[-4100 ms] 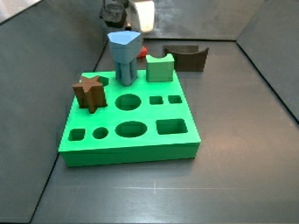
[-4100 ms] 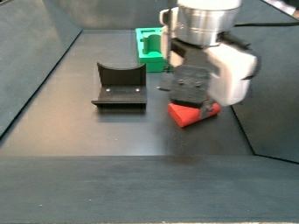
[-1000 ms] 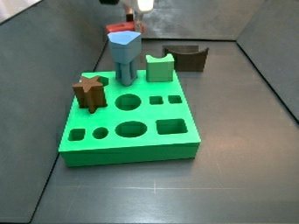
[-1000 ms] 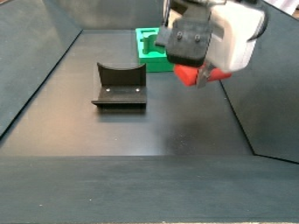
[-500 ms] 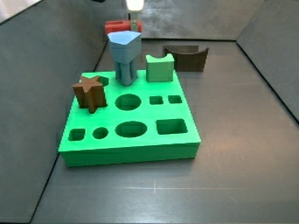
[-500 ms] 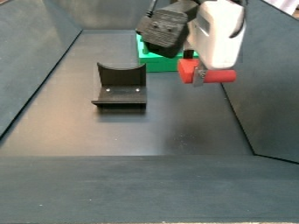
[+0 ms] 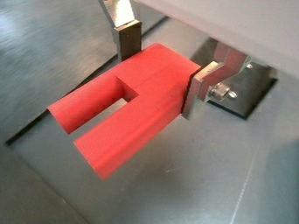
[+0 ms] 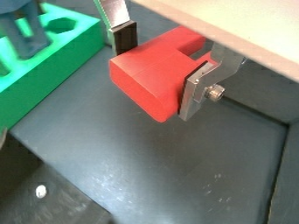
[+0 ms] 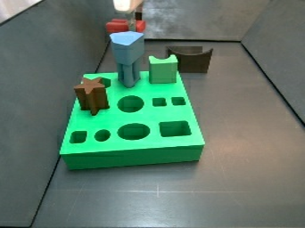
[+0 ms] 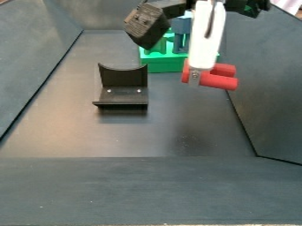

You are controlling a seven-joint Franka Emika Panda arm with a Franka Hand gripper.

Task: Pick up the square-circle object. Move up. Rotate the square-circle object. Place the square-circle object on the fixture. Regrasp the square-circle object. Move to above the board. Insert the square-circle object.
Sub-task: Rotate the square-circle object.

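- The gripper (image 10: 203, 72) is clamped on the square-circle object (image 10: 214, 78), which hangs in the air well clear of the dark floor (image 10: 141, 141); in both wrist views the silver fingers (image 7: 201, 90) press the red body from two opposite sides.
- The relation that matters: in that side view the fixture (image 10: 120, 86) sits at about 9 o'clock from the held piece and lower, resting on the floor with open floor between the two.
- The piece's long axis appears to lie roughly level there, with the rounded end pointing toward 3 o'clock, away from the fixture. A wrist view shows the stepped red body (image 7: 122, 109) running out past the fingertips.
- Judged from this, the rotation looks still under way and the next step is carrying the piece across and down into the fixture's curved notch.
- With only one arm, there is no choice of hand.
- The floor around the fixture is flat, dark and bare in this view, so there is free room to approach from above.
- The board (image 9: 131, 125) lies apart from the fixture, carrying a tall blue peg (image 9: 127, 55) and a brown star peg (image 9: 92, 93); a green notched block (image 9: 163, 67) stands at its far edge.
- In the side view facing the board, the gripper (image 9: 123, 22) is only a small sliver at 12 o'clock above the blue peg, with the red piece visible in its hold.
- The fixture (image 9: 190, 58) shows there at about 1 o'clock beyond the board, near the back wall.
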